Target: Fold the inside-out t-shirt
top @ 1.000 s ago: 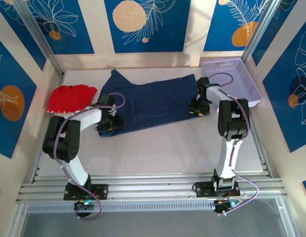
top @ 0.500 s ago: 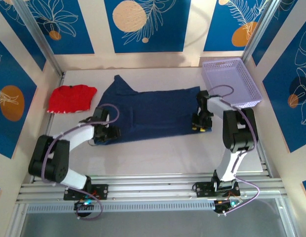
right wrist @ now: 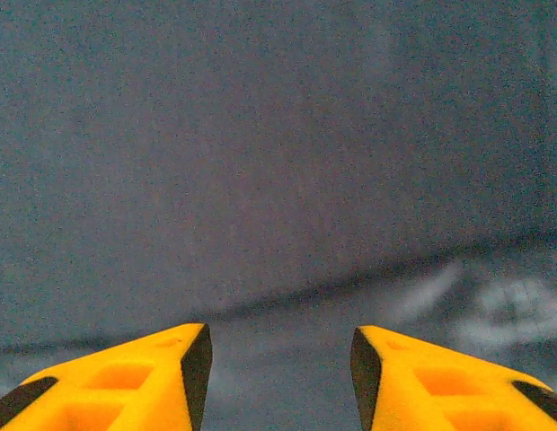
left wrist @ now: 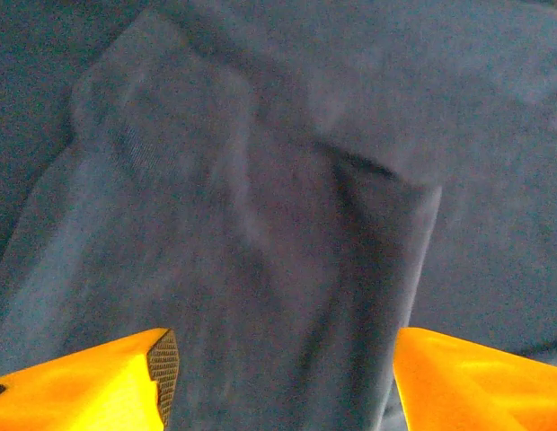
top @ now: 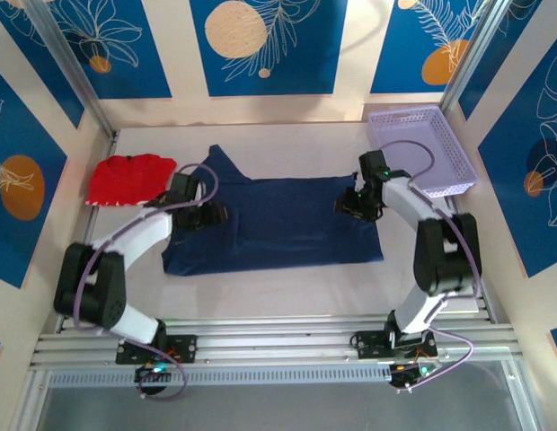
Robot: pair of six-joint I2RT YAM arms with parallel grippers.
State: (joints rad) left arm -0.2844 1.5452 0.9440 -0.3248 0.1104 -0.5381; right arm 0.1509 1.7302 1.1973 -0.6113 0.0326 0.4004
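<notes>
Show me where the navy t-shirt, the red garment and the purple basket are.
navy t-shirt (top: pixel 278 220): top external view, middle of its spread-out body.
red garment (top: pixel 126 178): top external view, centre of the bunched cloth.
purple basket (top: pixel 433 135): top external view, bare part of its floor.

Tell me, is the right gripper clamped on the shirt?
No: in the right wrist view the right gripper has its jaws standing apart, and the shirt lies flat beneath them.

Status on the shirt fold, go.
Both open over cloth: left gripper, right gripper. Shirt spread mid-table. Red garment left, basket right, neither in the way.
</notes>
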